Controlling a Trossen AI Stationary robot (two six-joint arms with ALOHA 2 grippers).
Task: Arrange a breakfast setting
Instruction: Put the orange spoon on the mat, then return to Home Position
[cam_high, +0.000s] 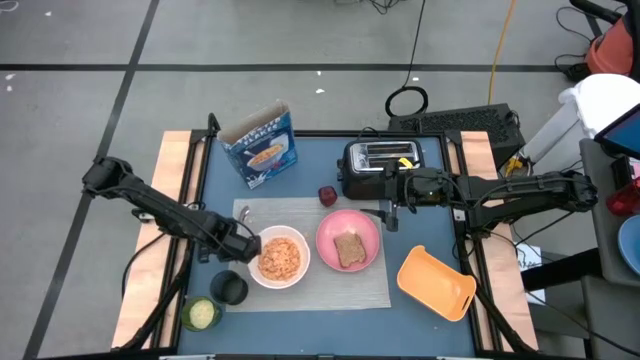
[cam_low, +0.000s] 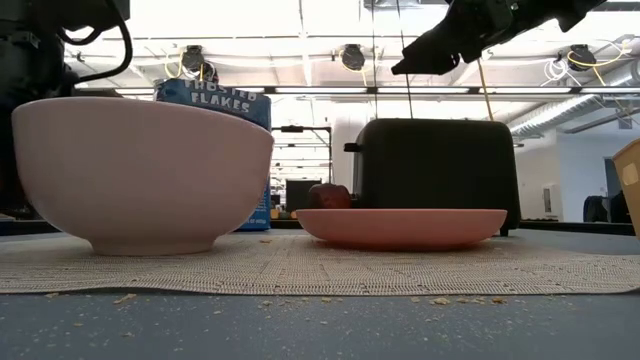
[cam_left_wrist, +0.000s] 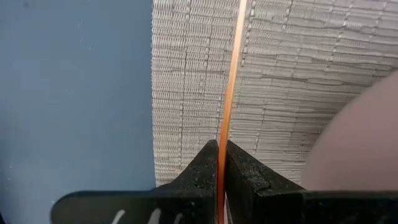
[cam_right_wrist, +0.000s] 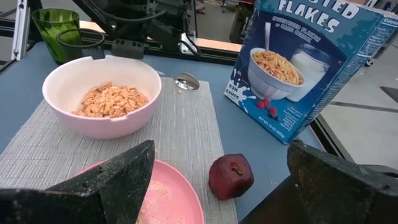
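The white bowl (cam_high: 279, 257), holding cereal, and the pink plate (cam_high: 347, 241), with the toast slice (cam_high: 349, 250) on it, stand on the grey mat (cam_high: 330, 292). The dark red fruit (cam_high: 327, 194) lies on the table by the mat's far edge. My left gripper (cam_high: 241, 243) is just left of the bowl, shut on the metal spoon (cam_high: 243, 213). My right gripper (cam_high: 391, 212) hangs open in the air in front of the toaster, above the plate's far right side, with nothing between its fingers (cam_right_wrist: 124, 171). My left gripper pinches the spoon's handle (cam_left_wrist: 222, 134) between its two shut fingers, which come from above and point down. The handle shows as a thin line running out from between the fingertips over the mat. The spoon's bowl end (cam_right_wrist: 186, 81) lies on the mat's far left part.
A blue cereal box (cam_high: 260, 145) stands at the far left and a black toaster (cam_high: 380, 165) at the far middle. A yellow-orange dish (cam_high: 436, 283) lies at the near right. A green cup (cam_high: 201, 314) and a dark cup (cam_high: 229, 288) stand at the near left.
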